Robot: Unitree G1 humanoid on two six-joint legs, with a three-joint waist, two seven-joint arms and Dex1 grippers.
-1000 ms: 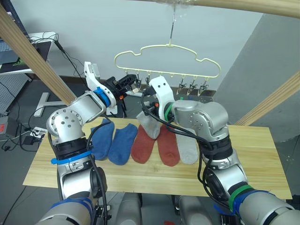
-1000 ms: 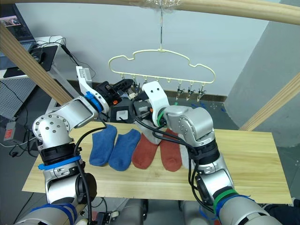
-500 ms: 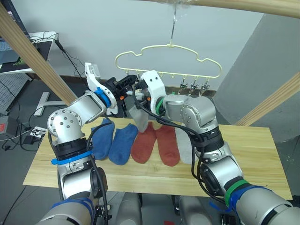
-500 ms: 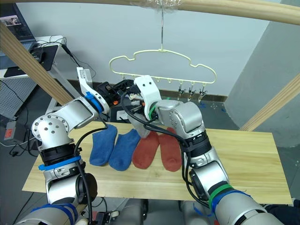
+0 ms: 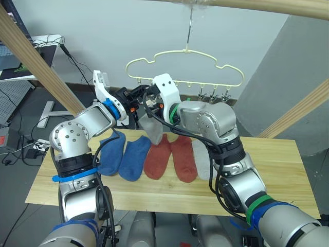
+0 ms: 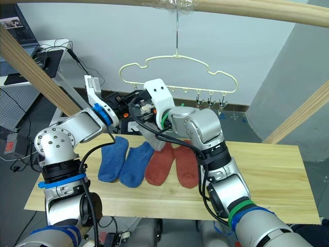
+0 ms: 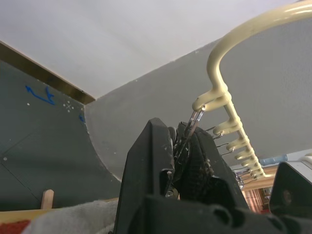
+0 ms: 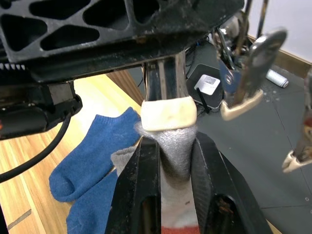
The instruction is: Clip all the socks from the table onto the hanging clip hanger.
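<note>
Right wrist view shows you the right gripper [image 8: 170,161] with its jaws clamped on the cuff of a light grey sock [image 8: 176,151], whose top edge touches the cream-tipped pads of a clip [image 8: 168,113] directly above it. In the left wrist view, your left gripper [image 7: 184,156] has its jaws pinched together on the metal wire of the end clip hanging from the clip hanger [image 7: 229,105]. From the left eye view, the pale-yellow clip hanger [image 5: 185,64] hangs by its hook from a round wooden pole [image 5: 257,6] overhead, and both grippers meet just below its left end, with the grey sock [image 5: 153,129] dangling from them above the worktop [image 5: 277,170]. On the worktop lie two blue socks [image 5: 123,154] side by side on the left, two rust-red socks [image 5: 172,160] next to them, and a second light grey sock [image 5: 204,164] just beside the red pair, partly hidden behind your right arm. The remaining clips [image 5: 212,94] along the hanger carry nothing.
</note>
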